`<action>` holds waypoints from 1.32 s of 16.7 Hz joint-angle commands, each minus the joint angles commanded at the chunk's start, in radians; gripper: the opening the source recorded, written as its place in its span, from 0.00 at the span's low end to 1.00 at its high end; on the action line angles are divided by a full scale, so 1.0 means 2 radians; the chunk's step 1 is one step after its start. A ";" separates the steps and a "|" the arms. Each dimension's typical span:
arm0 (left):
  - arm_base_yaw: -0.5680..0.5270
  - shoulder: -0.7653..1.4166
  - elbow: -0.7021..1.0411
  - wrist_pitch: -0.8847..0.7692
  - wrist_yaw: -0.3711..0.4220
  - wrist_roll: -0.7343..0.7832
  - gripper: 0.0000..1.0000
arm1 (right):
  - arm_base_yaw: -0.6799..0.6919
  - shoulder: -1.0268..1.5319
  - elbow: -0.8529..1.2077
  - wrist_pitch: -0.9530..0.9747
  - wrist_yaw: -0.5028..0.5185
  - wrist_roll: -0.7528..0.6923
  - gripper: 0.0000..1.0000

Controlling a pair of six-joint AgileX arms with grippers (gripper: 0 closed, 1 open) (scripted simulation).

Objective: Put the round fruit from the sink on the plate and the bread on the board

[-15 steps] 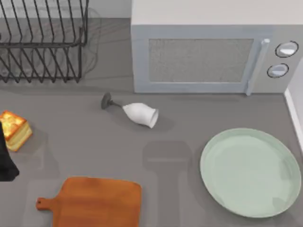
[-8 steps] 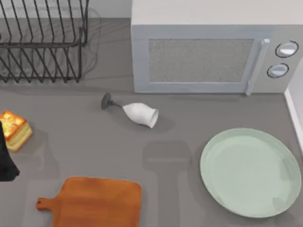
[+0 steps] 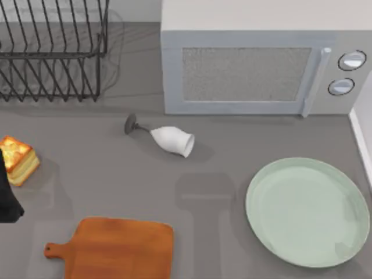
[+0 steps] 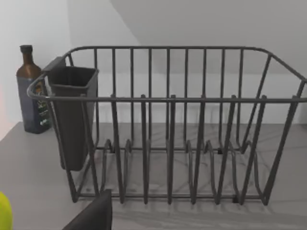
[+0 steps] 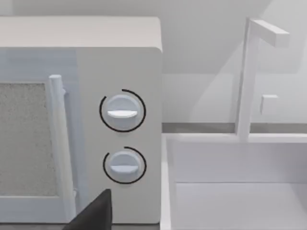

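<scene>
Grey bench (image 3: pixel 104 174) holds bread (image 3: pixel 17 160) at its left edge, board (image 3: pixel 116 250) near, plate (image 3: pixel 307 212) right, open room between; jaws' state cannot be told.

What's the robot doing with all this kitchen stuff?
Nothing is being held right now. The bread sits on the table at the far left, above the board, not yet on it. A dark part of the left arm is right beside the bread. The plate on the right has nothing on it. A white glass lies on its side in front of the microwave.
</scene>
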 joint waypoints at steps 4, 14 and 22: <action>0.000 0.000 0.000 0.000 0.000 0.000 1.00 | 0.000 0.000 0.000 0.000 0.000 0.000 1.00; 0.000 0.000 0.000 0.000 0.000 0.000 1.00 | -0.016 0.078 0.073 -0.049 0.000 -0.015 1.00; 0.000 0.000 0.000 0.000 0.000 0.000 1.00 | -0.077 0.442 0.361 -0.237 0.001 -0.073 1.00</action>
